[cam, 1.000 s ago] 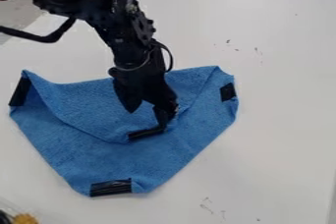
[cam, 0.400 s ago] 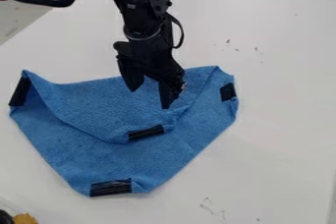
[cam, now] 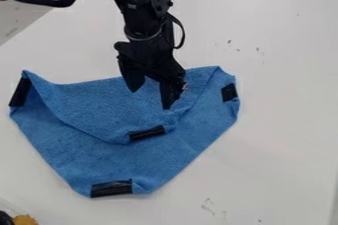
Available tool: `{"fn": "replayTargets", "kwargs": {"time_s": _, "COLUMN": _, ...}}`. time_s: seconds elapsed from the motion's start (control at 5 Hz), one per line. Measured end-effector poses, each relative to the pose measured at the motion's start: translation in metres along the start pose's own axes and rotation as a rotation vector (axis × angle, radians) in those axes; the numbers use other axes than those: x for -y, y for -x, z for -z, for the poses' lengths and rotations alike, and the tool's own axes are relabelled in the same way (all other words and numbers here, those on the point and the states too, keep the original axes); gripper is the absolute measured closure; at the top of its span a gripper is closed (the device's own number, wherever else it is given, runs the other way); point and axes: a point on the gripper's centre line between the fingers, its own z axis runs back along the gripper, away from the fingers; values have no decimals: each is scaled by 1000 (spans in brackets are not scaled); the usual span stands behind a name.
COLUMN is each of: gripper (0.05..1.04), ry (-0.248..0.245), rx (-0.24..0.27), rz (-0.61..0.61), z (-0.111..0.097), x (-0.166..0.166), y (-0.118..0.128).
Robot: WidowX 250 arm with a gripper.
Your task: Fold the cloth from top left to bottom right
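"Blue cloth (cam: 168, 157), pos + orient. rel. to end effector (cam: 150, 99)?"

"Cloth is laid on tabletop (cam: 284, 100), part-folded. End effector is held over upper-mid part of it, fingers spread apart, nothing clamped. Contact w/ fabric can't be told from this angle."

"Key offset for next move?"

"Flap's black tape strip (cam: 147, 133). It's placed nearer cam than the fingertips, i.e. below them in view, approx. in line w/ the gap. Long axis is run side to side, RH end tipped slightly up."

"Finger alignment?"

"Not matched. Spread is slanted down to the RH side, strip is slanted up that way, so the two lines are crossed. If a regrasp is wanted: shift toward cam, then wrist turn + descent prob. req'd. Single arm, so no arm choice to be made."

"Fold done?"

"Judged mostly done, not full. Flap edge is stopped short of lower corner tape (cam: 111, 188); a band of bottom layer is left exposed btwn."

"Retract or regrasp?"

"Either's plausible. If partial fold is accepted, straight lift is advised, as flap could be dragged by a low fingertip. If regrasped, only top layer should be pinched, else both layers get pulled."
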Motion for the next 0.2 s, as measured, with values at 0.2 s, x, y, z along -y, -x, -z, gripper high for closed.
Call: {"fn": "replayTargets", "kwargs": {"time_s": 0.2, "gripper": 83, "ry": 0, "rx": 1, "rz": 0, "z": 0, "x": 0, "y": 0}}
